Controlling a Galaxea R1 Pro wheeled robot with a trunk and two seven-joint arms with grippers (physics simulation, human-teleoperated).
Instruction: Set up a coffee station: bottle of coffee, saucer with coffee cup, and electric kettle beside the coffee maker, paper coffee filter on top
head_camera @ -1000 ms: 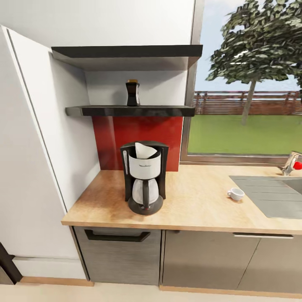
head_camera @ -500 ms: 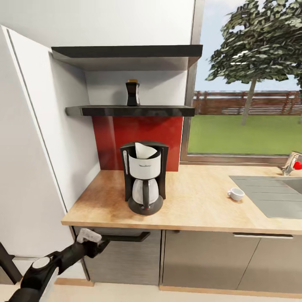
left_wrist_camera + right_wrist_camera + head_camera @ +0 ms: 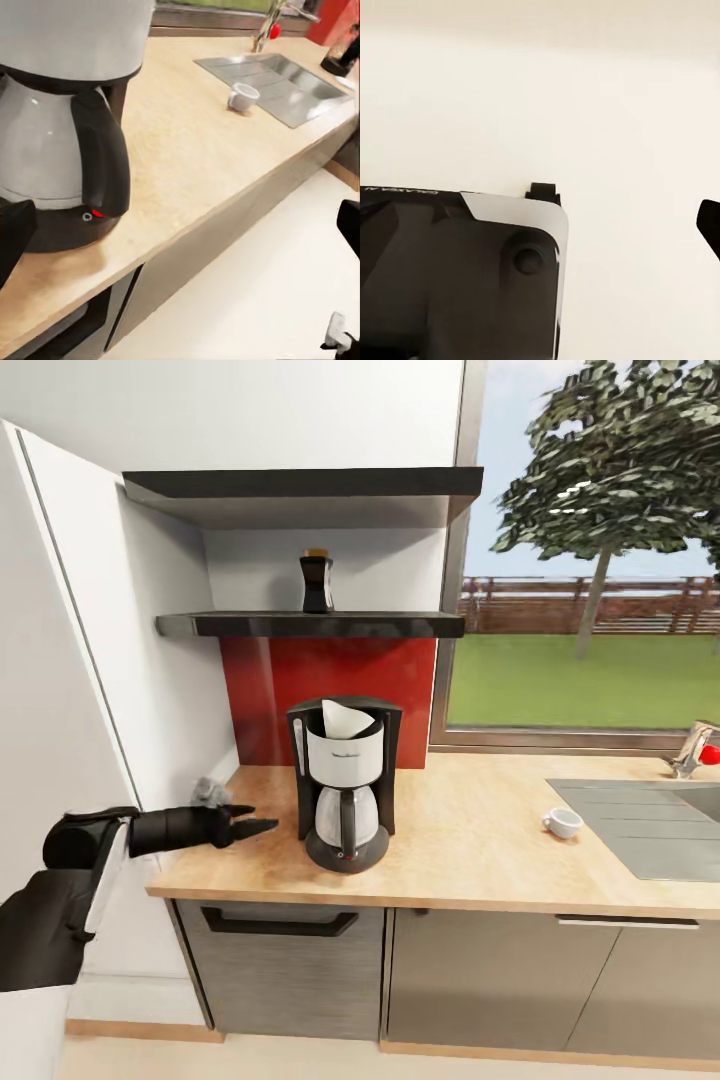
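The black and silver coffee maker [image 3: 343,780] [image 3: 60,150] stands on the kitchen countertop [image 3: 470,850], with the white paper coffee filter [image 3: 343,718] in its top. On the thin black kitchen shelf [image 3: 400,625] above stands the dark bottle of coffee [image 3: 317,582]. The white coffee cup [image 3: 563,822] [image 3: 243,97] sits on the counter beside the sink. My left gripper [image 3: 255,819] [image 3: 180,232] hovers open and empty over the counter, just left of the coffee maker. My right gripper [image 3: 540,229] points at the floor, one fingertip [image 3: 709,225] at the frame edge. Saucer and electric kettle are partly in view beyond the sink.
A steel sink [image 3: 650,825] with a faucet [image 3: 693,748] lies at the right. A thicker dark board [image 3: 300,485] hangs above the shelf. A tall white cabinet [image 3: 60,710] flanks the counter's left end.
My left arm has risen from below the counter edge to above the countertop, its gripper now beside the coffee maker. Nothing on the counter or shelf has moved.
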